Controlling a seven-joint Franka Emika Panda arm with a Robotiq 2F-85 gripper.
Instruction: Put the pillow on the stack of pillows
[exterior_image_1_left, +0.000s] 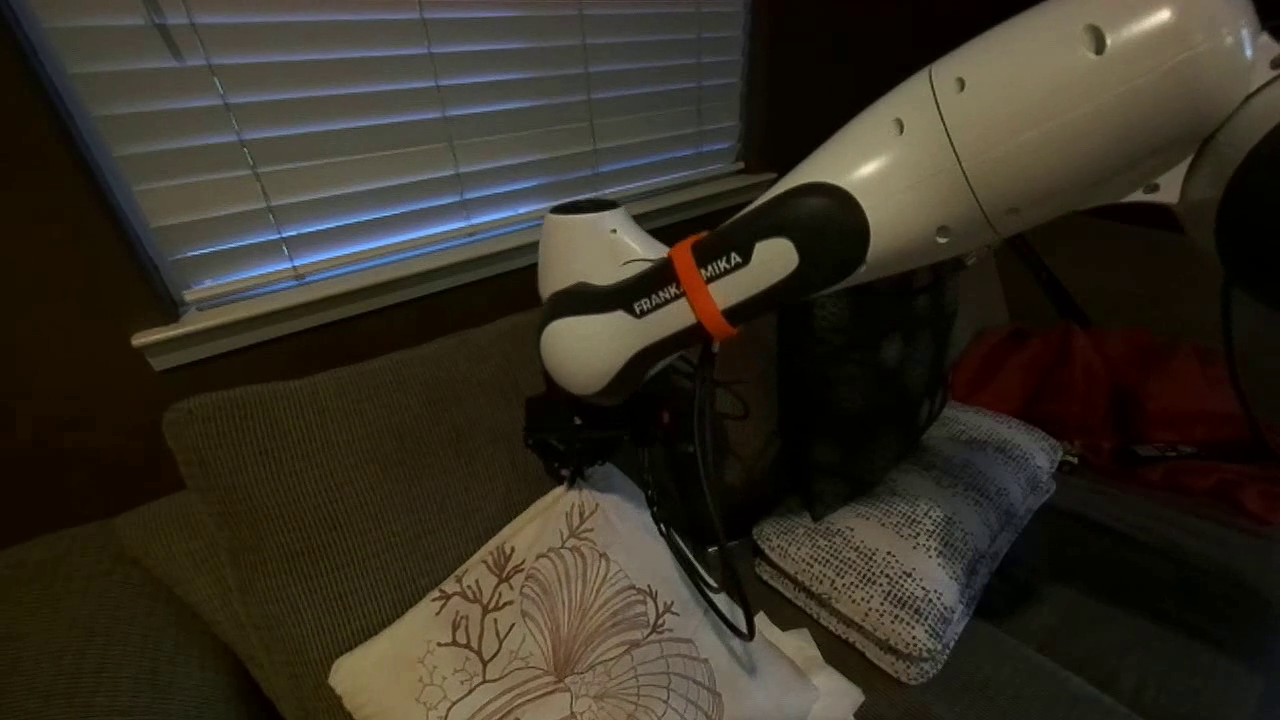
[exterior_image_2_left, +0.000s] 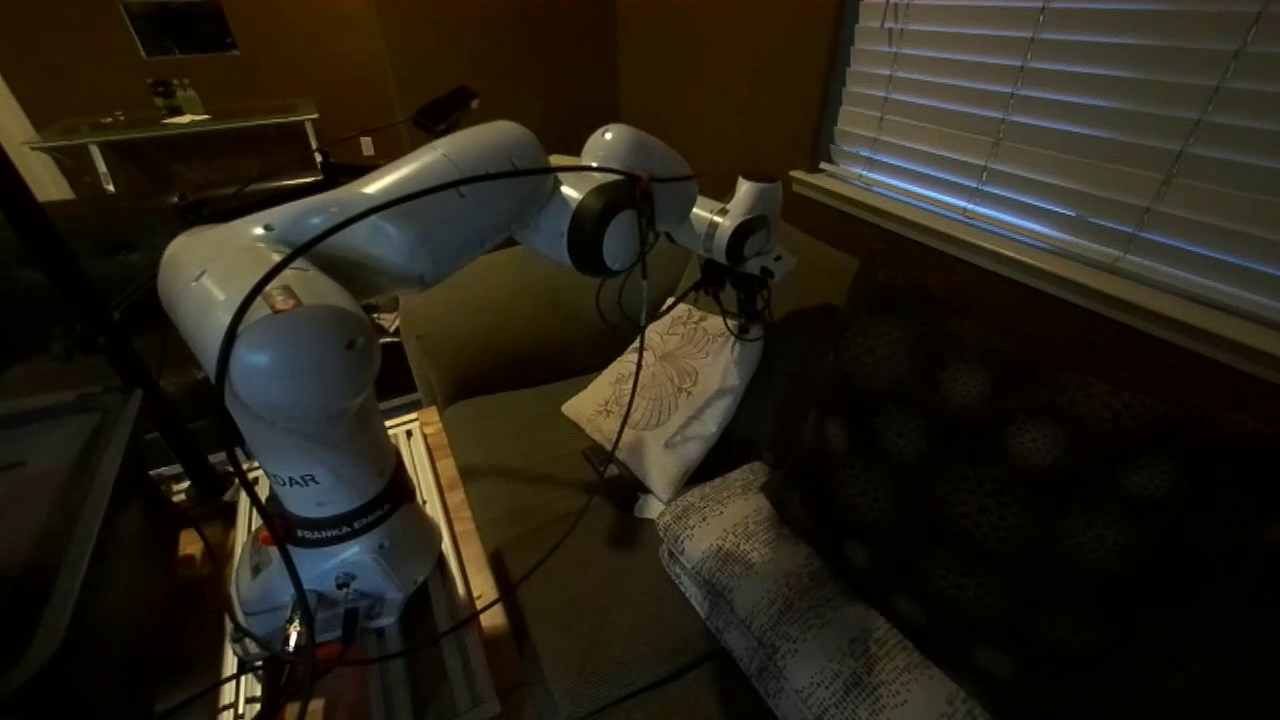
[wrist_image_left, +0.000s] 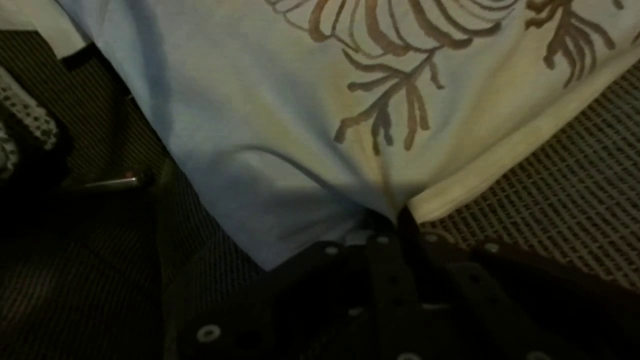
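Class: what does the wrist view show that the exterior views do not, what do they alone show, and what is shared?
Wrist view only: a close-up of creases where the gripper pinches the cream pillow.
Exterior views only: the window blinds and white arm, in both.
All share: the gripper, cream pillow, sofa and speckled pillow, only its edge in the wrist view.

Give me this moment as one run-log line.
jaws: pinching embroidered pillow | pillow: tilted, beside stack's speckled pillow | placement: not done
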